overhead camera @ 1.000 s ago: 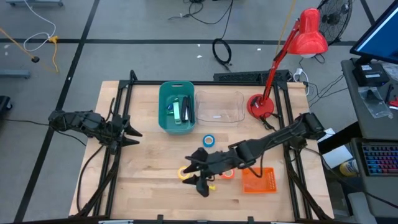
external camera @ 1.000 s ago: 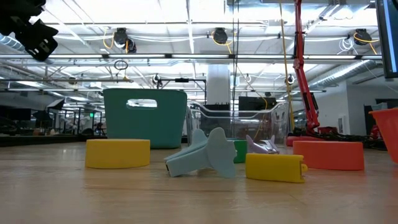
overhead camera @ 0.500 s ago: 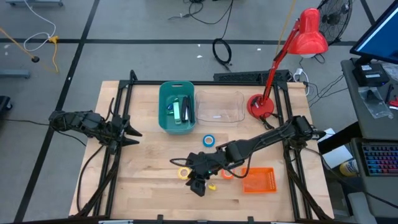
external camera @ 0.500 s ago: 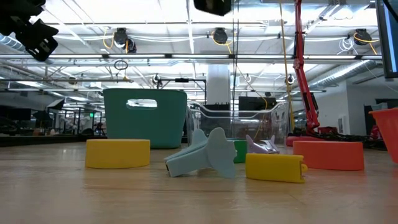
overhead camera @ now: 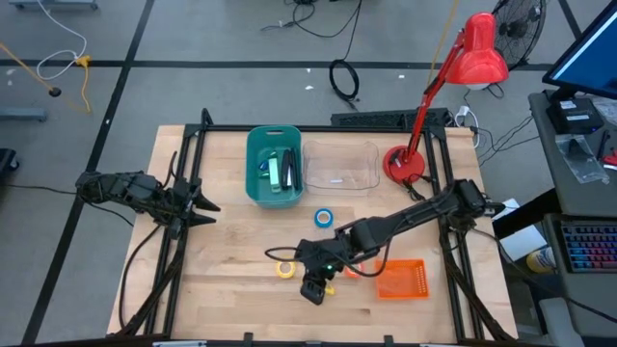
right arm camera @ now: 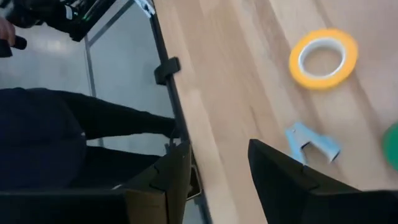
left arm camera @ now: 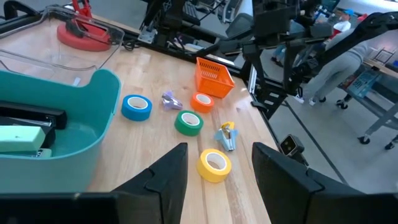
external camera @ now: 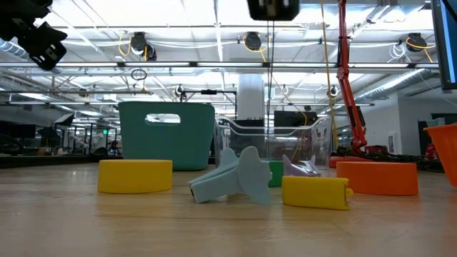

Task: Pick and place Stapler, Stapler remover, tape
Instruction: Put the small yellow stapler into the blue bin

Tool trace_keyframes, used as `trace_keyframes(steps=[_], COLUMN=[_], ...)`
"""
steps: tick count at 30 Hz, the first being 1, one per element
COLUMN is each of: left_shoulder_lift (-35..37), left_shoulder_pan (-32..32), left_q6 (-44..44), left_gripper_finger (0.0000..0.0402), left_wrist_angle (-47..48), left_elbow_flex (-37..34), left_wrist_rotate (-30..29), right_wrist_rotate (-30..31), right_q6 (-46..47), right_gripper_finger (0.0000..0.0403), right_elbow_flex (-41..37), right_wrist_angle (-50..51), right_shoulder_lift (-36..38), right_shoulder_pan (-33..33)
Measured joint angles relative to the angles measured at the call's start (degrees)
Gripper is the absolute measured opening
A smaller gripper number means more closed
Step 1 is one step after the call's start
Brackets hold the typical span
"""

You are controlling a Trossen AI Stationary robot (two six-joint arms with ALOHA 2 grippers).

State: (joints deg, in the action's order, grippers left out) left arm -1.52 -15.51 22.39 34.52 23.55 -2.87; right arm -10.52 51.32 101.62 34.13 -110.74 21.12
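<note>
Four tape rolls lie flat on the wooden table: blue, green, yellow and orange. A purple staple remover and a blue and yellow one lie among them. Two staplers, black and green, lie in the teal bin. My right gripper hangs open above the table's near part, beside the yellow tape and a blue remover. My left gripper waits open at the table's left.
An orange basket stands near the table's near right. A clear plastic tub sits right of the teal bin. A red desk lamp stands at the far right. Black frame rails run along both table sides.
My right gripper has come into the top edge of the low view, having dropped a little above the tape rolls. In the high view it has drawn clear of the yellow tape, which now shows whole. The things on the table have stayed where they were.
</note>
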Motion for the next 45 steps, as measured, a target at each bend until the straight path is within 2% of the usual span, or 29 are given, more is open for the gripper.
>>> trace_keyframes(steps=[16,25,30,35,39,42,45], left_shoulder_lift=[0.00,0.00,0.00,-0.02,-0.02,-0.02,-0.03], left_shoulder_pan=[0.00,0.04,0.04,0.04,0.04,0.04,0.04], left_q6=[-0.09,-0.15,-0.08,-0.04,-0.05,-0.07,-0.15], left_gripper_finger=[0.0179,0.0180,0.0179,0.0179,0.0180,0.0179,0.0179], left_wrist_angle=[-0.02,-0.02,-0.02,0.00,0.00,0.02,0.03], left_elbow_flex=[0.00,0.00,0.00,0.00,0.00,0.02,0.02], left_wrist_rotate=[-0.17,-0.20,-0.20,-0.22,-0.22,-0.24,-0.24], right_wrist_rotate=[0.23,7.62,13.83,13.66,12.79,8.91,4.00], right_q6=[8.77,9.02,6.44,6.69,12.11,15.86,18.52], right_gripper_finger=[0.0160,0.0238,0.0265,0.0270,0.0266,0.0267,0.0270], right_elbow_flex=[0.00,-0.02,-0.04,-0.04,-1.19,-5.04,-9.97], right_wrist_angle=[2.19,8.38,6.18,5.01,7.14,6.55,0.12], right_shoulder_lift=[0.00,0.00,0.00,0.00,-0.42,-0.79,-0.74], right_shoulder_pan=[5.12,5.42,5.63,7.19,7.94,7.86,7.42])
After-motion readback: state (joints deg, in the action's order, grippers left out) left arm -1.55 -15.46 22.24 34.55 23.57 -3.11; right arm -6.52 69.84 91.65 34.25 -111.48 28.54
